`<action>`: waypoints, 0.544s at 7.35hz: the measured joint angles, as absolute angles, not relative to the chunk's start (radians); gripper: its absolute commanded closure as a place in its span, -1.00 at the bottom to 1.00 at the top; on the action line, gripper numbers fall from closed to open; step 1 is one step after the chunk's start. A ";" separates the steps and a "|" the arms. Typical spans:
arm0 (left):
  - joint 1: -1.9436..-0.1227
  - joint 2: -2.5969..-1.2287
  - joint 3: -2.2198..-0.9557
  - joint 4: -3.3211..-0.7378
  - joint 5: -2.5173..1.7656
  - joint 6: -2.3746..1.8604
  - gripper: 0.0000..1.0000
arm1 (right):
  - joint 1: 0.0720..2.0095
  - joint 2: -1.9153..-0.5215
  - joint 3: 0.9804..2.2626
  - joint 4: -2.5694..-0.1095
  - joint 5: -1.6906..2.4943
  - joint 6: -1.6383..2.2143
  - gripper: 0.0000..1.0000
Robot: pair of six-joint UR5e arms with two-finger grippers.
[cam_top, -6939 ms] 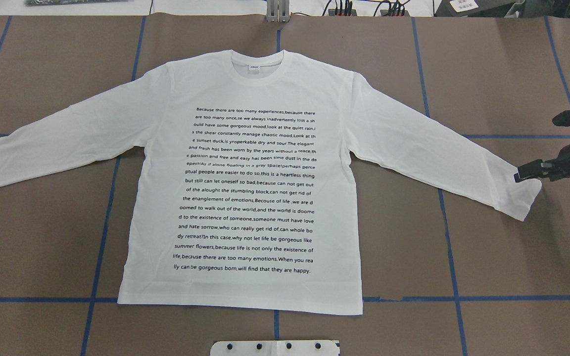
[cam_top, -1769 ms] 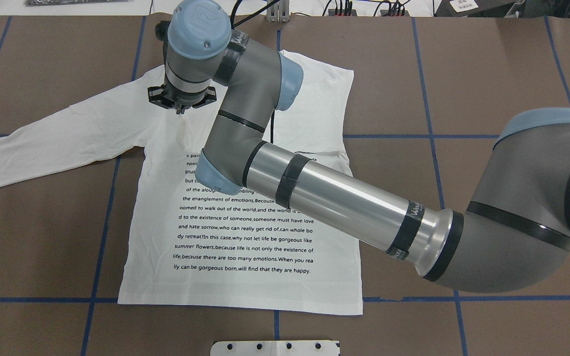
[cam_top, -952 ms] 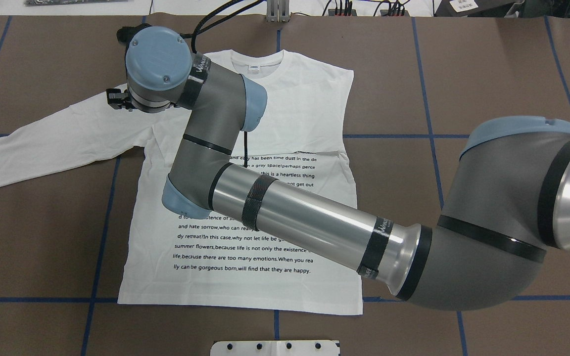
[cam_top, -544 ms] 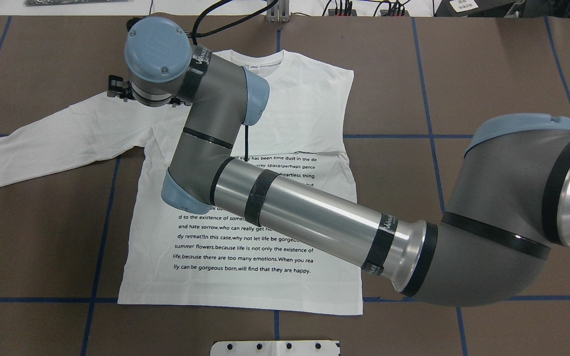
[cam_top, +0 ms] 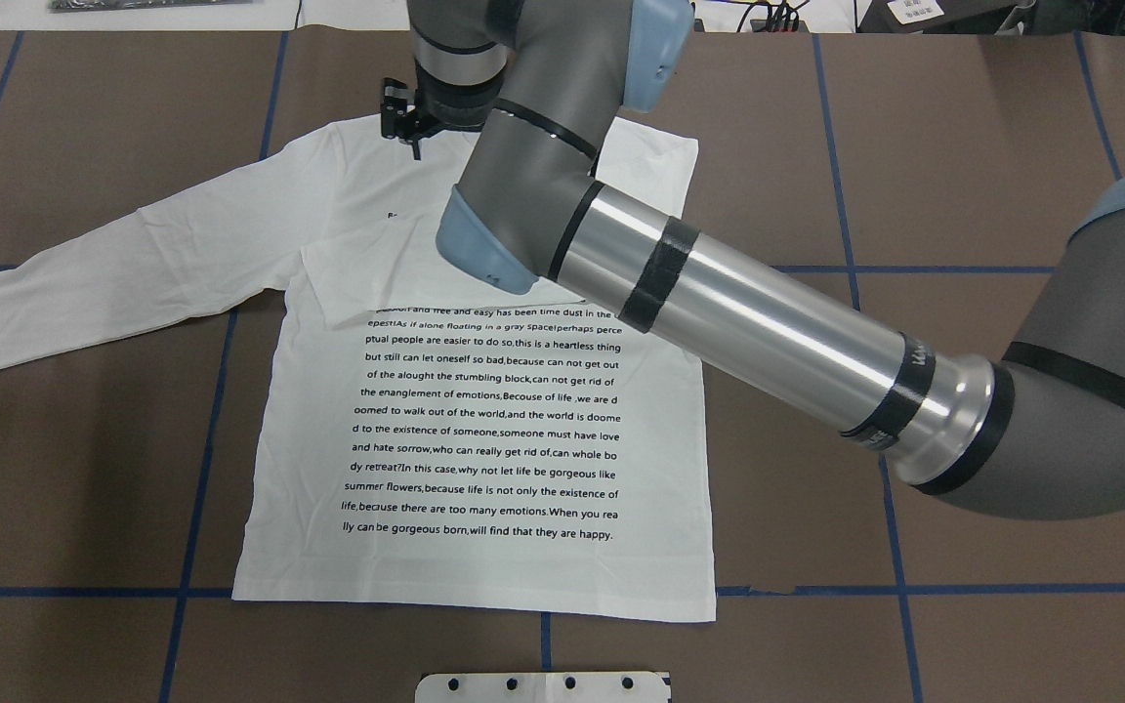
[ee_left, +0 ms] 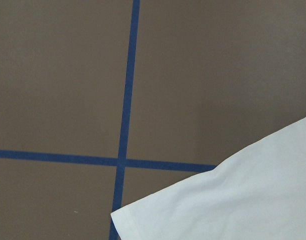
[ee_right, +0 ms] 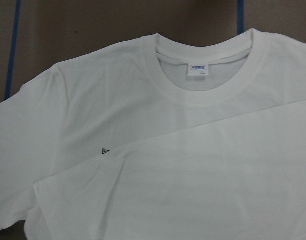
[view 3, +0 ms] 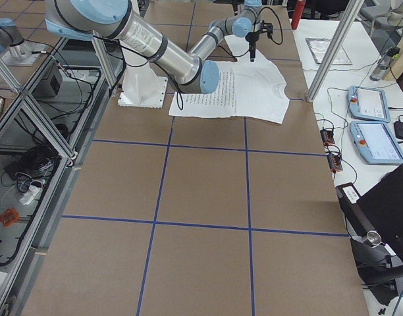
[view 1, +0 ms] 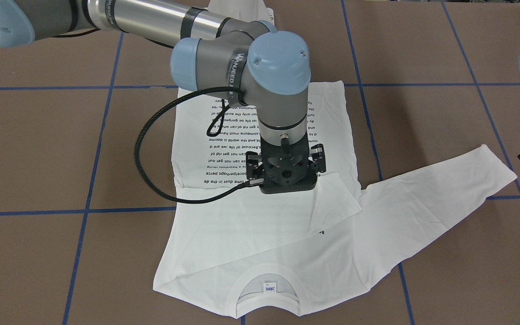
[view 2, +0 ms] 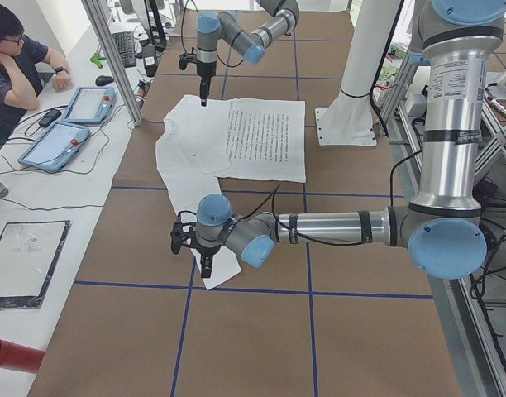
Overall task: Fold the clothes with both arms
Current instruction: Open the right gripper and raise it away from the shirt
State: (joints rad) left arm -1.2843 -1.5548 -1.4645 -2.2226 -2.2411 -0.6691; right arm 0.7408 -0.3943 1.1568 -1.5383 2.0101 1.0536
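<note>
The white long-sleeved T-shirt [cam_top: 484, 430] lies flat on the brown table, text side up. Its left sleeve [cam_top: 377, 264] is folded across the chest and covers the top text lines. Its right sleeve [cam_top: 113, 273] lies stretched out. My right gripper [cam_top: 406, 146] hangs over the shirt's right shoulder beside the collar, open and empty. The right wrist view shows the ribbed neck and label [ee_right: 197, 70]. My left gripper [view 2: 203, 269] hovers over the right sleeve's cuff [ee_left: 233, 200]. It is open.
The white pedestal [view 2: 352, 116] stands beside the shirt's hem on the robot's side. Blue tape lines [cam_top: 201, 469] cross the table. An operator [view 2: 21, 58] sits on the far side beside two tablets [view 2: 71, 124]. Aluminium posts [view 2: 112, 50] stand at the table's edge.
My right gripper carried the left sleeve across the chest and let it go. In the last half second it moved from the right shoulder toward the collar.
</note>
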 measured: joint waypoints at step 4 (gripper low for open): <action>-1.214 -1.549 -1.410 -2.231 -2.202 -0.680 -0.98 | 0.883 -0.737 1.498 -1.681 2.162 0.830 -1.00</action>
State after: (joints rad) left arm -1.2142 -1.5491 -1.4098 -2.2308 -2.2018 -0.6797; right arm 0.8834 -0.7371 1.4980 -1.6807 2.1616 0.8299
